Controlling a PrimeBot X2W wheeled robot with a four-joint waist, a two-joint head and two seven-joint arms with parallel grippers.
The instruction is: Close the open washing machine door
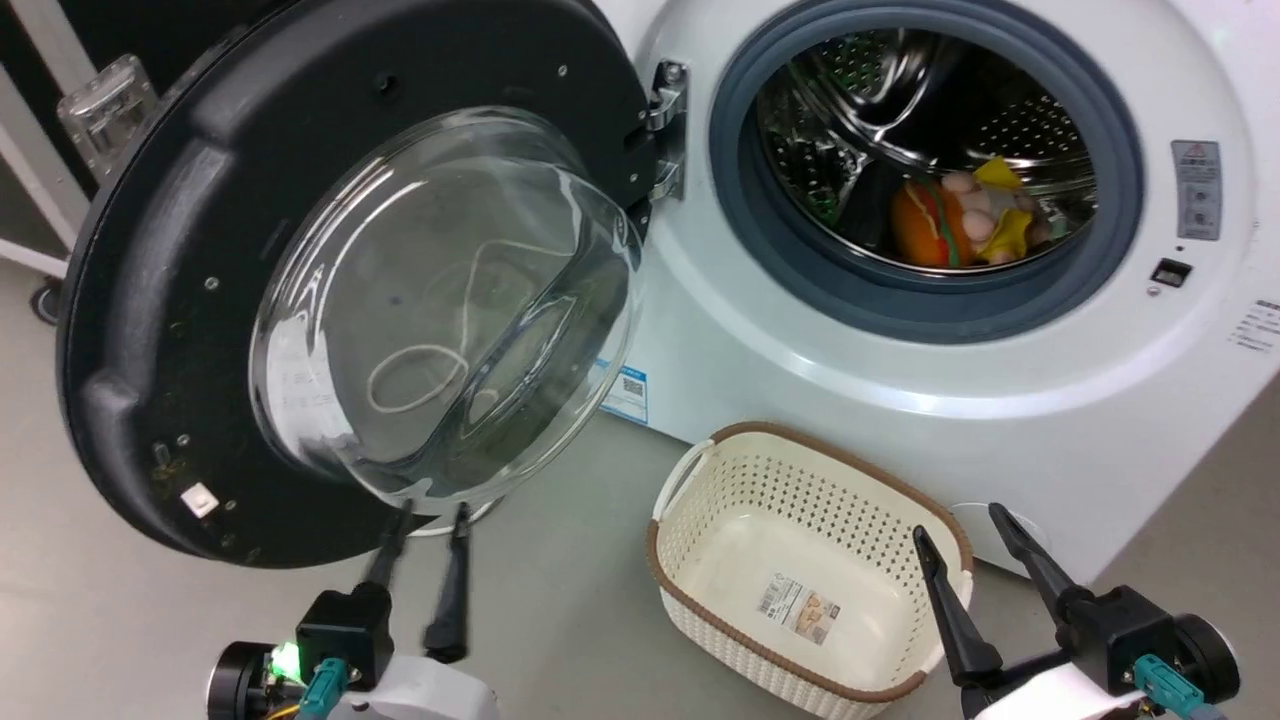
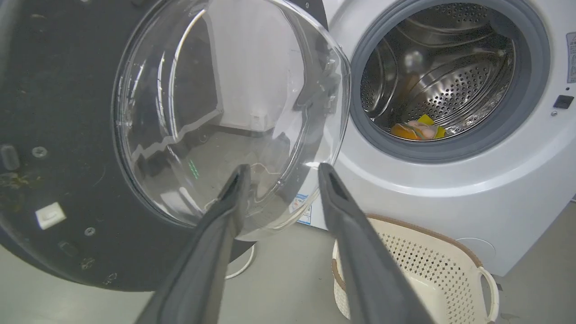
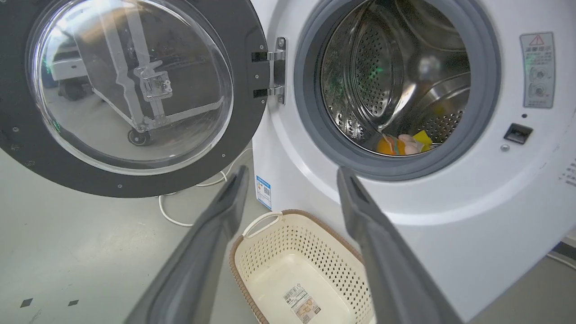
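- The washing machine door (image 1: 170,330) hangs open at 9 o'clock of the washing machine (image 1: 850,375).
- The left gripper (image 1: 431,512), parted and empty, points at the door's 6 o'clock edge.
- The basket (image 1: 690,590) sits at the machine's 6 o'clock.
- The right gripper (image 1: 957,520) gapes empty at the basket's 3 o'clock.

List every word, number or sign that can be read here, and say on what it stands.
No text can be quoted.
Grey warning label on the washing machine: red triangle sign, characters blurred.
Blue label low on its front: too small.
Sticker in the basket: barcode, print too small.
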